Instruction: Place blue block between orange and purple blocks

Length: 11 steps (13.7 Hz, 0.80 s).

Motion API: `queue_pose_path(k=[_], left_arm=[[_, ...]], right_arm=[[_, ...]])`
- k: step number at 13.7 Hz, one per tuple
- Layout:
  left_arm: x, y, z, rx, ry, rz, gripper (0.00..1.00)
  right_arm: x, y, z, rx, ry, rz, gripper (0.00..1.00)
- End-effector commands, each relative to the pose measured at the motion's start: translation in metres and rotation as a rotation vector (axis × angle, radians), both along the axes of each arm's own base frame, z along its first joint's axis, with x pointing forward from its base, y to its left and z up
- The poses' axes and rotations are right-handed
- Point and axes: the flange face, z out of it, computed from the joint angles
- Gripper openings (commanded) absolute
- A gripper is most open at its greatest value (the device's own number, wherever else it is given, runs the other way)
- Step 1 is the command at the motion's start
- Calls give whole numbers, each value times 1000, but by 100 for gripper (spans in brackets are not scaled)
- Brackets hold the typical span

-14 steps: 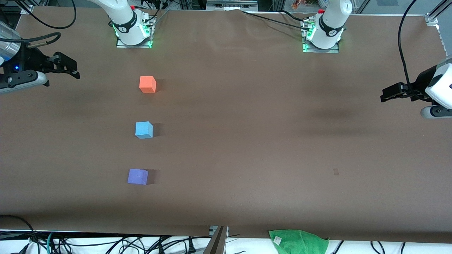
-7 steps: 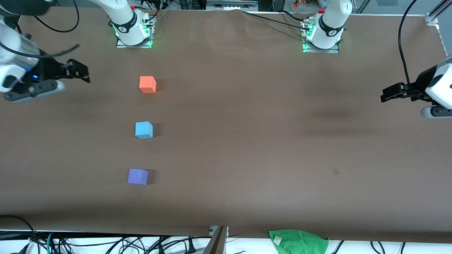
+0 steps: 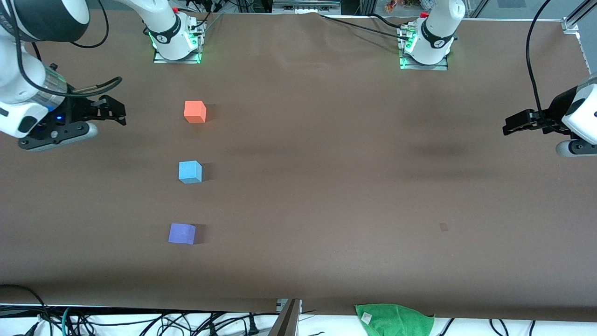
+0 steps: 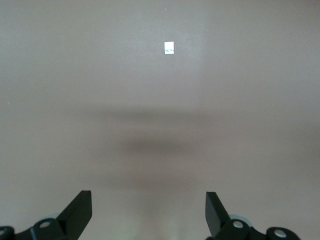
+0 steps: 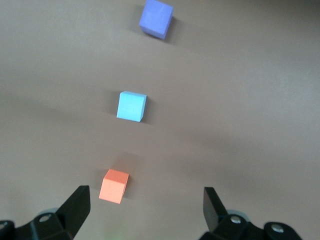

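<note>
Bench (image 3: 326, 186), a wide surface under a brown matte cover, carries three small matte cubes in a row toward the right arm's end. Landmark for this report is the light sky-blue matte cube (image 3: 190, 171). The bright orange-red matte cube (image 3: 195, 112) lies farther from the front camera than it, the violet-purple matte cube (image 3: 182, 233) nearer, each well apart from it. By that layout the blue block already sits between the other two, and the placement looks complete.

Change noted: over the last second the right arm has swung in from the bench edge, so that the right hand (image 3: 114, 109) now hangs over bare cover toward the right arm's end from the landmark, about level with the orange cube. None of the cubes has shifted. In my judgement this is a move unconnected with any grasp, or a check of the row.

Right hand: fingers (image 5: 77, 207) spread wide, holding and touching nothing; all three cubes show in its wrist view.

Left hand (image 3: 510, 125): waiting over the left arm's end, well apart from the landmark, fingers (image 4: 80, 210) spread wide, empty.
</note>
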Motion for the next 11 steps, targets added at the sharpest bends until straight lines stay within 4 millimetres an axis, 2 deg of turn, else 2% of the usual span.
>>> queue_pose_path(k=[1,2,7,11], left_arm=[[5,-1,5,17,-7,-23,100],[5,0,5,17,-7,-22,100],[5,-1,5,6,-8,-22,100],[5,-2,4,4,-6,-22,100]], right_arm=[[-6,-26,12,47,1,-28,100],[-7,-31,12,50,15,-34,100],[-18,-31,6,48,40,-27,100],[-17,-30,10,39,16,-21,100]])
